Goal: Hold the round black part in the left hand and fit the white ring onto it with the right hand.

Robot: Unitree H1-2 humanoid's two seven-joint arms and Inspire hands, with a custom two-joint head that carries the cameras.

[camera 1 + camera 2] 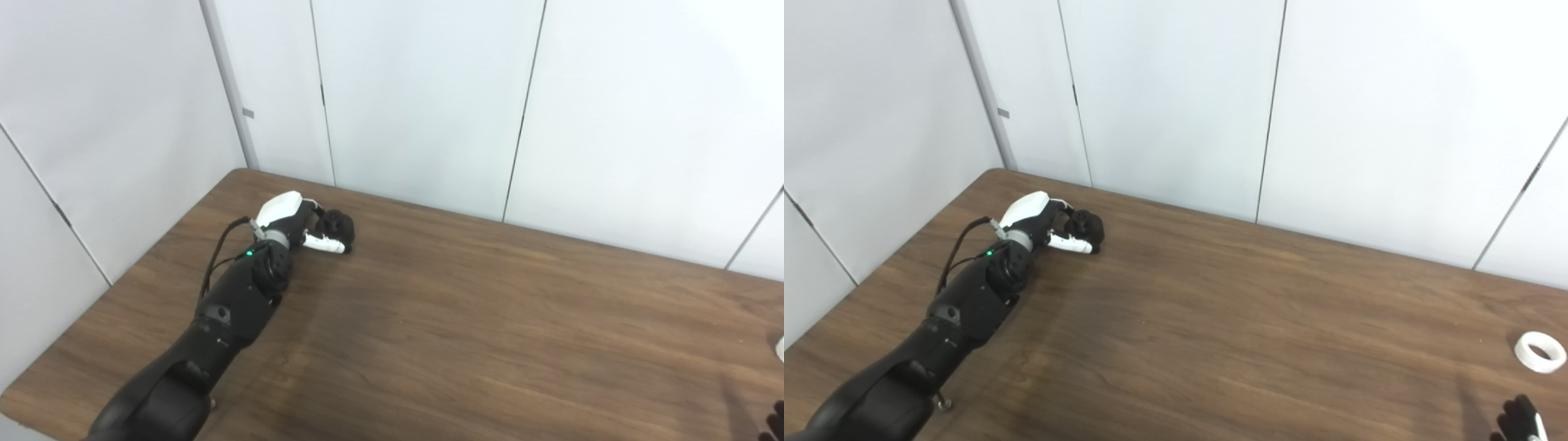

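Here, on the brown wood-grain table (1213,331), my left hand (1044,222) has its fingers curled around the round black part (1087,229) at the far left. The small white plastic ring (1540,351) lies free at the right edge. My right hand (1519,419) barely shows below it; I cannot tell its finger state. The step I judge to be in hand is gripping the part; next, my right hand must reach for the ring.

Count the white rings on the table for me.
1. The small white plastic ring lies flat on the brown wooden table at its far right, just beyond the right hand. No other shows.
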